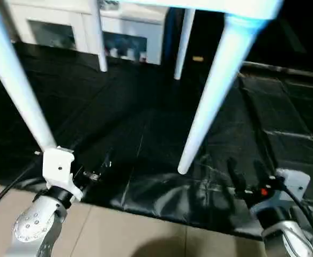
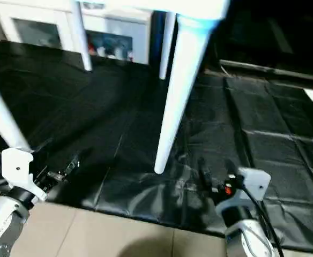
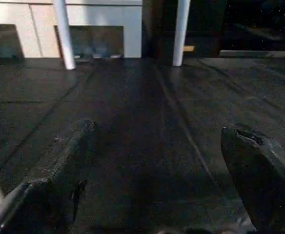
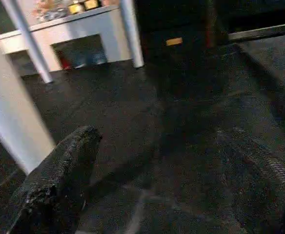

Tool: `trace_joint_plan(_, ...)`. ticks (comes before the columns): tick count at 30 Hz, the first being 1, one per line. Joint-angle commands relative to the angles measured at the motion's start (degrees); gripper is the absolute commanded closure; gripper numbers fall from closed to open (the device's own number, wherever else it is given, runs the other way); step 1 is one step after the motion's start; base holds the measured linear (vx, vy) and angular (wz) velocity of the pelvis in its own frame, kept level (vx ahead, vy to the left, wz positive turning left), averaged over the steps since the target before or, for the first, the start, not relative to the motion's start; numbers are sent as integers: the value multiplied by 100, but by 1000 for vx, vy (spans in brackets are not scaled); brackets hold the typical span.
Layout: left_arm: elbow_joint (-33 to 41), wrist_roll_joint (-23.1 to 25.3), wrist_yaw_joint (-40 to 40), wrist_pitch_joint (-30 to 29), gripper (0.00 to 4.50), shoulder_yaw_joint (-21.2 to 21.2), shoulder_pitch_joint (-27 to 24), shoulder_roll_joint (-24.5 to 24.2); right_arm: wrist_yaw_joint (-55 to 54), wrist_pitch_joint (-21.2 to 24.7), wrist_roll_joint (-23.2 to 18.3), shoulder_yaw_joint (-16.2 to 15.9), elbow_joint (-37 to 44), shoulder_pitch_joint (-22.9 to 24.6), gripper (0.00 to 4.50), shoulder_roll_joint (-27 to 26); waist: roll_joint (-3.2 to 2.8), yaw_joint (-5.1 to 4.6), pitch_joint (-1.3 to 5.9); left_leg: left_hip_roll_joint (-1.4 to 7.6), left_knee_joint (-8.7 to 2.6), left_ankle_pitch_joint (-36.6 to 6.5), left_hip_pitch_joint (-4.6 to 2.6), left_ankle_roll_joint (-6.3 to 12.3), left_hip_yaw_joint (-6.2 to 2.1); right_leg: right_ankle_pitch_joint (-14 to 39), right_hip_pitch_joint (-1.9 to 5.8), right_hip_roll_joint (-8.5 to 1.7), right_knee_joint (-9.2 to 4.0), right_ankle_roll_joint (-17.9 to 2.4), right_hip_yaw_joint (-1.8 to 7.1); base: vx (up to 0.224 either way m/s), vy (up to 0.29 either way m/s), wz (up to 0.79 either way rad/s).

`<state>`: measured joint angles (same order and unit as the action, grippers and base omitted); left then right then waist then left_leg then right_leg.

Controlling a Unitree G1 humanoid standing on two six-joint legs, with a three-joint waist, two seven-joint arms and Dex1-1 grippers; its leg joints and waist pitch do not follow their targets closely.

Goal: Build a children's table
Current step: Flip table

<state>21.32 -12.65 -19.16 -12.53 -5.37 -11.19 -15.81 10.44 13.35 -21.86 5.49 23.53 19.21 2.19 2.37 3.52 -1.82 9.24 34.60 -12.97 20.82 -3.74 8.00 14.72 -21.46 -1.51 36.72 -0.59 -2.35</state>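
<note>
The children's table stands upright on the black mat, its white top [image 1: 221, 6] at the upper edge of the head views. Two long white legs are close: one [image 1: 213, 91] comes down between my arms, the other [image 1: 14, 80] at the left beside my left wrist. Both far legs [image 1: 98, 37] [image 1: 183, 43] stand near the cabinet. My left gripper [image 1: 95, 168] is low over the mat's front edge, open and empty, its black fingers [image 3: 59, 170] wide apart. My right gripper [image 1: 245, 171] hovers right of the near leg's foot, open with nothing between its fingers [image 4: 59, 180].
A white glass-door cabinet [image 1: 129, 32] lines the back wall. The black mat [image 1: 146, 118] covers the floor, with beige tiles [image 1: 135, 235] in front of it. A dark cable [image 1: 6, 187] runs across the tiles at the left. A small yellow object [image 1: 198, 59] lies at the back.
</note>
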Motion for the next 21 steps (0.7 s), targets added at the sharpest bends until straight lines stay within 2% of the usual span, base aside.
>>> trace_joint_plan(1, 3, 62, 28, -61, 5, -7, 2, -36, -41, 62, -2, 2, 39, -15, 49, 1, -87, 23, 78, 370, -507, -1743, -34, -99, -166, 2599, 52, -587, -748, -22, 373, 0, 0, 0)
trace_joint_plan(2, -31, 33, 42, -126, 5, 4, 30, -28, -126, 129, 78, -31, 26, -16, 49, 15, -87, 23, 78, 370, -507, -1743, -34, -99, -166, 2599, 52, -587, -748, -22, 373, 0, 0, 0)
trace_joint_plan(4, -106, -36, 89, -241, 5, -4, 81, 23, -230, 242, 134, -62, -7, -16, 49, 24, -107, 24, 74, 379, -534, -1707, -35, -93, -152, 1949, 85, -575, -673, -212, 381, 0, 0, 0)
trace_joint_plan(6, -172, -78, 108, -284, 5, -9, 120, 58, -246, 274, 208, -97, -10, -2, 49, 49, -123, 17, 65, 375, -541, -1700, -30, -106, -155, 1829, 121, -599, -659, -286, 389, 0, 0, 0)
trace_joint_plan(7, -226, -102, 128, -280, 5, -25, 141, 100, -231, 275, 261, -126, -4, -1, 49, 75, -151, 23, 104, 383, -525, -1435, -32, -99, -150, 1345, 150, -597, -619, -345, 396, 0, 0, 0)
trace_joint_plan(8, -226, -102, 128, -280, 5, -25, 141, 100, -231, 275, 261, -126, -4, -1, 49, 75, -151, 23, 104, 383, -525, -1435, -32, -99, -150, 1345, 150, -597, -619, -345, 396, 0, 0, 0)
trace_joint_plan(9, -320, -100, 150, -259, 5, -26, 182, 146, -230, 296, 315, -159, -10, -30, 49, 117, -133, 4, 133, 386, -513, -1115, -7, -72, -146, 649, 209, -591, -559, -428, 383, 0, 0, 0)
trace_joint_plan(13, -344, -84, 156, -251, 5, -11, 191, 156, -240, 316, 315, -161, -22, -50, 49, 130, -146, -2, 155, 385, -476, -802, -35, 23, -133, -291, 254, -593, -488, -569, 363, 0, 0, 0)
trace_joint_plan(17, -344, -84, 156, -251, 5, -11, 191, 156, -240, 316, 315, -161, -22, -50, 49, 130, -142, -9, 145, 379, -471, -840, -40, 51, -120, -254, 271, -600, -490, -610, 366, 0, 0, 0)
trace_joint_plan(21, -344, -84, 156, -251, 5, -11, 191, 156, -240, 316, 315, -161, -22, -50, 49, 130, -147, -9, 121, 393, -489, -1040, -66, 20, -112, 138, 249, -594, -523, -607, 374, 0, 0, 0)
